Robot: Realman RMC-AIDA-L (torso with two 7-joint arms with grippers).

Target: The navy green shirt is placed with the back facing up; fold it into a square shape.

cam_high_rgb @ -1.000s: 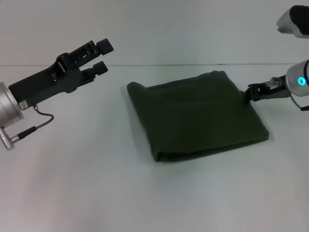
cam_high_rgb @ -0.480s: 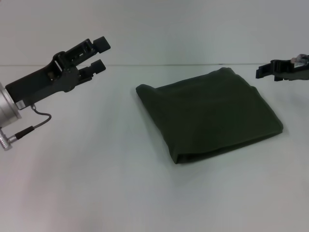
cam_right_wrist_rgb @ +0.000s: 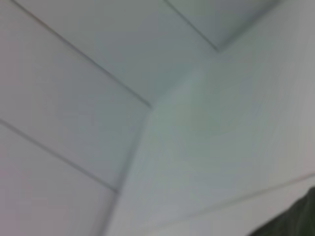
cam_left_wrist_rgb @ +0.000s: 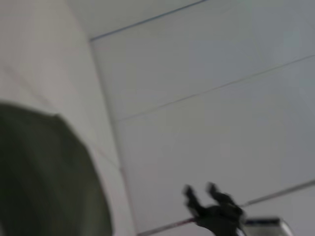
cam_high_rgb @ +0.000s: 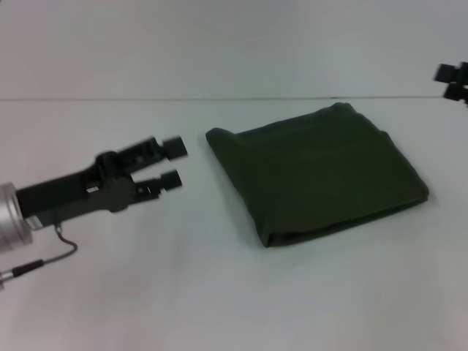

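from my head, the navy green shirt (cam_high_rgb: pixel 316 174) lies folded into a rough square on the tabletop (cam_high_rgb: pixel 146 292), toward the far edge and right of the middle. my left hand (cam_high_rgb: pixel 176 163) hovers just off its left fold, fingers apart and empty, pointing at it; my right hand (cam_high_rgb: pixel 452 82) sits high by the far right edge, well clear, and i cannot tell its state. from my left wrist, the shirt (cam_left_wrist_rgb: pixel 44 172) fills one corner, my right hand (cam_left_wrist_rgb: pixel 203 192) far beyond. from my right wrist, only a shirt (cam_right_wrist_rgb: pixel 295 223) sliver shows.

Shirt (cam_high_rgb: pixel 314 175): plain dark olive green.
Table (cam_high_rgb: pixel 219 292): white.
My left end effector (cam_high_rgb: pixel 174 162): black.
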